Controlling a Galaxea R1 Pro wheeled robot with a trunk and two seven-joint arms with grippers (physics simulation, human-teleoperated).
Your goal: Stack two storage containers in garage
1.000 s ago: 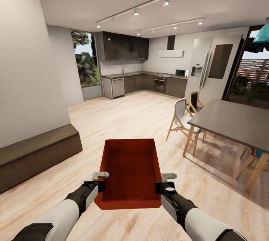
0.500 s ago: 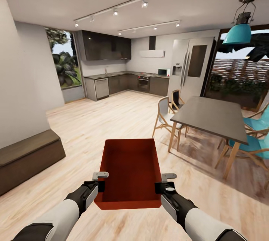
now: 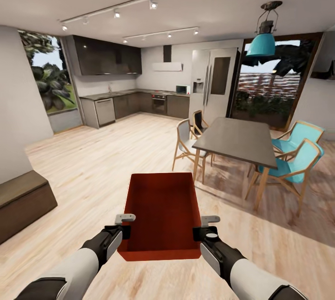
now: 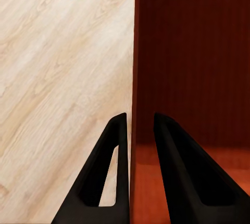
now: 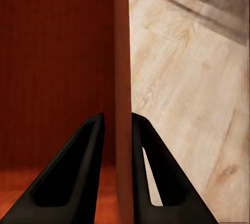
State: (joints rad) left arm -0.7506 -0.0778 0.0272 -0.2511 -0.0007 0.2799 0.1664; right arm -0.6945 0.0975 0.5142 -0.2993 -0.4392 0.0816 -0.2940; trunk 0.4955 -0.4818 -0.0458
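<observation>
One orange-red storage container point(image 3: 160, 214) is carried in front of me above the light wood plank floor, open side up and with nothing in it. My left gripper point(image 3: 124, 225) is shut on its left wall point(image 4: 136, 78), one finger inside and one outside. On the other side my right gripper point(image 3: 199, 228) is shut on the right wall point(image 5: 122, 78) in the same way. The garage is out of view.
A grey dining table point(image 3: 237, 139) with wooden and teal chairs point(image 3: 293, 160) stands ahead on the right. A dark low bench point(image 3: 23, 200) lies at the left wall. A kitchen point(image 3: 125, 104) and a fridge point(image 3: 211, 83) line the far wall. Open plank floor point(image 3: 107, 156) stretches ahead.
The whole view has swung to the right: the bench and kitchen slid left and the table with teal chairs came in. The container and both grippers keep their hold and pose.
</observation>
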